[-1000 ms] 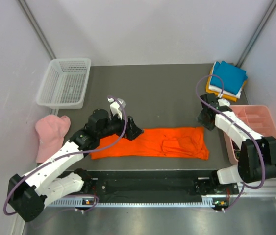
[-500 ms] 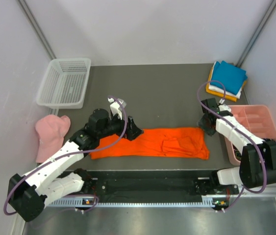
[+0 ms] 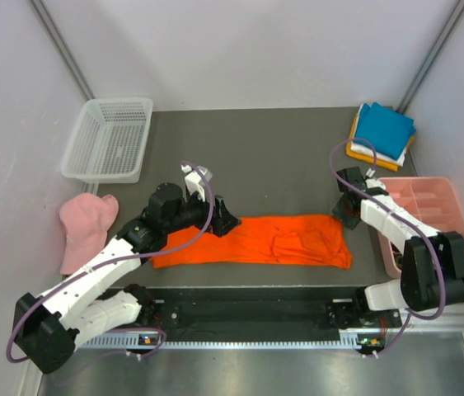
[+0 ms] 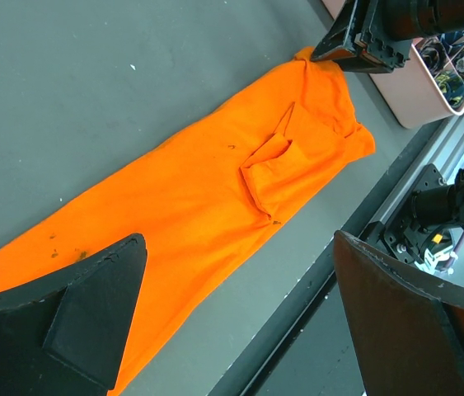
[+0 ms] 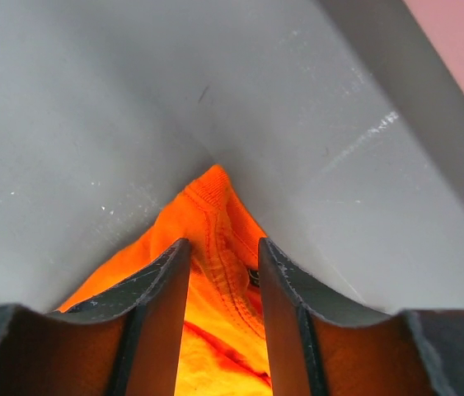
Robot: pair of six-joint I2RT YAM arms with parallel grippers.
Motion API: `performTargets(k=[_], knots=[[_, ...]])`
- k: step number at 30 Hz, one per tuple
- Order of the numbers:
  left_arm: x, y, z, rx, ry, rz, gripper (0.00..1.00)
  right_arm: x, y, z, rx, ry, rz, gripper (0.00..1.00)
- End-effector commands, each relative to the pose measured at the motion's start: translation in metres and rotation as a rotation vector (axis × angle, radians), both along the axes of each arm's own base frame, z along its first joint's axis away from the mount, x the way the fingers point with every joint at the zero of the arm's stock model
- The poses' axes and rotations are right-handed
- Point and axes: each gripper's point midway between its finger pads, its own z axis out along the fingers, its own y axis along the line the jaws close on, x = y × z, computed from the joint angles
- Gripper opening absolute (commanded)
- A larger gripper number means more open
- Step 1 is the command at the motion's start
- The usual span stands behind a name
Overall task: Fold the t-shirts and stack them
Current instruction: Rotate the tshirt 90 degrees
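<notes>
The fingers (image 5: 153,322) of the right gripper (image 5: 222,256) are straddling the upper right corner of the orange shirt (image 3: 252,241), clamped or not I cannot tell, while the left gripper (image 4: 236,247) is hanging spread wide over its left end, the shirt lying flat across the lower middle of the table (image 3: 273,157).

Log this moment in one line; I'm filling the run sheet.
left tool: open over orange t-shirt, left half | right tool: part-open astride its far right corner | folded stack: back right

To my left, a white mesh basket (image 3: 75,150) and, nearer, a pale pink cap (image 3: 83,227); to my right, a pink divided tray (image 3: 433,191).
</notes>
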Motion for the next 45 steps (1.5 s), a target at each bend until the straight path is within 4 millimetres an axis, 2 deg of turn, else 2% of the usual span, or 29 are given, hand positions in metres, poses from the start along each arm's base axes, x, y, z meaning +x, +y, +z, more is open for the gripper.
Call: performTargets(k=[1,8,11,12,15,18,21,27,28,29,30,31,33,34,39,41,42,43,45], knots=[[0.003,0.0,0.011,-0.018,-0.039,0.001,0.99,0.01,0.003,0.001,0.02,-0.028,-0.007,0.38],[0.003,0.002,0.01,-0.014,-0.04,0.009,0.99,0.011,0.004,-0.005,0.026,-0.018,-0.004,0.33],[0.003,0.002,0.011,-0.014,-0.042,0.012,0.99,0.012,0.005,-0.006,0.027,-0.019,-0.002,0.23],[0.003,0.003,0.01,-0.013,-0.042,0.012,0.99,0.013,0.005,-0.007,0.026,-0.021,0.0,0.14],[0.004,0.003,0.01,-0.011,-0.042,0.015,0.99,0.015,0.006,-0.008,0.027,-0.023,0.003,0.0],[0.004,0.003,0.01,-0.009,-0.041,0.017,0.99,0.018,0.007,-0.008,0.03,-0.027,0.01,0.0],[0.006,0.007,0.009,0.004,-0.038,0.035,0.99,0.028,0.009,-0.006,0.034,-0.055,0.019,0.0],[0.006,0.009,0.011,0.011,-0.04,0.051,0.99,0.071,0.016,0.003,0.018,-0.101,0.074,0.0],[0.007,0.009,0.012,0.01,-0.04,0.051,0.99,0.084,0.017,0.011,0.01,-0.124,0.092,0.0],[0.007,0.009,0.013,0.009,-0.041,0.053,0.99,0.09,0.017,0.004,0.0,-0.104,0.095,0.0],[0.008,0.009,0.012,0.011,-0.039,0.053,0.99,0.095,0.018,0.004,-0.004,-0.101,0.101,0.0],[0.008,0.009,0.014,0.009,-0.041,0.054,0.99,0.109,0.019,0.013,-0.012,-0.124,0.108,0.0],[0.01,0.009,0.015,0.01,-0.041,0.06,0.99,0.118,0.019,0.007,-0.024,-0.109,0.112,0.0],[0.01,0.009,0.014,0.011,-0.04,0.06,0.99,0.129,0.02,0.014,-0.03,-0.126,0.117,0.0],[0.011,0.011,0.015,0.018,-0.04,0.071,0.99,0.151,0.022,0.009,-0.046,-0.141,0.138,0.0],[0.012,0.012,0.015,0.02,-0.041,0.078,0.99,0.165,0.025,0.014,-0.05,-0.156,0.16,0.0],[0.012,0.012,0.014,0.023,-0.039,0.08,0.99,0.169,0.026,0.004,-0.057,-0.136,0.168,0.0],[0.013,0.013,0.015,0.022,-0.041,0.083,0.99,0.182,0.028,0.012,-0.062,-0.156,0.182,0.0],[0.014,0.013,0.015,0.024,-0.04,0.089,0.99,0.193,0.03,0.01,-0.065,-0.153,0.203,0.0]])
